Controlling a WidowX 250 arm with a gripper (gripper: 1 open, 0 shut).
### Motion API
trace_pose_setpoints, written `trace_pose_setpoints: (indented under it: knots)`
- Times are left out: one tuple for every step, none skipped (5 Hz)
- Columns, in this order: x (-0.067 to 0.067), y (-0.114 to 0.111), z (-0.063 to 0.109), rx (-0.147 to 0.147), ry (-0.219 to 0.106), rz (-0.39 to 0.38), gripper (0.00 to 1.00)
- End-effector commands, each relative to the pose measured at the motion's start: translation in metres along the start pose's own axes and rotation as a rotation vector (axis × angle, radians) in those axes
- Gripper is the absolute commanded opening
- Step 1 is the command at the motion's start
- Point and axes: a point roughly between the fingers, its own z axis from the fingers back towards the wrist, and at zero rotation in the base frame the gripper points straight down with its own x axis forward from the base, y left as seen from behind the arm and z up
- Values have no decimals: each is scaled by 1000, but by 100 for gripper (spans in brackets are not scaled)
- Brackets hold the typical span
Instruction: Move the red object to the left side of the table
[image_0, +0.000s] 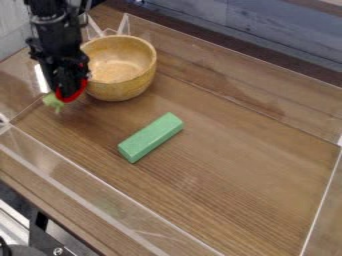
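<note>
The claw (63, 90) points straight down at the table's (241, 150) left edge, pinching the strawberry (67, 92) just above the wood. Released from there, the round toy could roll against the bowl (118, 67) close beside it, or the plastic wall (20, 95).

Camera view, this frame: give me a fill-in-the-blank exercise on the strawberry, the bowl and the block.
1. The gripper is shut on the red ____.
2. The strawberry hangs on the picture's ____ side of the wooden bowl.
3. The block lying on the table is ____ in colour.
4. The bowl holds ____.

Missing words: strawberry; left; green; nothing
</note>
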Motion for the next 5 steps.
trace_pose_setpoints:
  knots:
    - [-3, 4, -10, 22, 3, -6, 0]
    - [-7, 3, -26, 33, 22, -9, 0]
    - [-9, 2, -35, 35, 39, -8, 0]
    - [-10, 1, -38, 35, 54, -8, 0]
    - [-12, 0, -40, 35, 70, -7, 0]
